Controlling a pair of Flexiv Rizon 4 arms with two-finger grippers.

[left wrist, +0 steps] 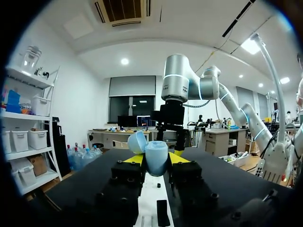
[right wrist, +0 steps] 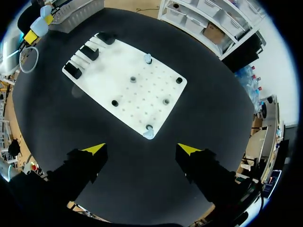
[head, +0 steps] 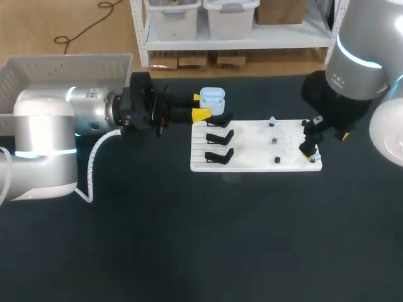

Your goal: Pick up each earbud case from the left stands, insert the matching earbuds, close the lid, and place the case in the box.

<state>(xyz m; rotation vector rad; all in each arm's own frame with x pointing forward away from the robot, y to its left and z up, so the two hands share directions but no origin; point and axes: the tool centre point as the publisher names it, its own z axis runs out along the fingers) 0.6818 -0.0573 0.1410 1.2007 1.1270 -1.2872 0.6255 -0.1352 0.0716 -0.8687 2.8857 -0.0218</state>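
A light blue earbud case (head: 213,99) with its lid up hangs above the table just behind the white board (head: 252,165). My left gripper (head: 201,107) is shut on the earbud case (left wrist: 156,157), whose round lid (left wrist: 137,142) is tipped back. One earbud (head: 272,121) sits on a peg at the board's far side. Another earbud (right wrist: 149,133) is at the board's right corner, just ahead of my right gripper (right wrist: 142,149), which hangs open and empty above it. In the head view my right gripper (head: 325,144) is over the board's right edge.
Three empty black stands (head: 220,138) line the board's left side. Several small dark pegs (head: 277,160) dot its right half. A white basket (head: 63,66) stands at the far left behind my left arm. Dark table surface (head: 208,239) stretches in front of the board.
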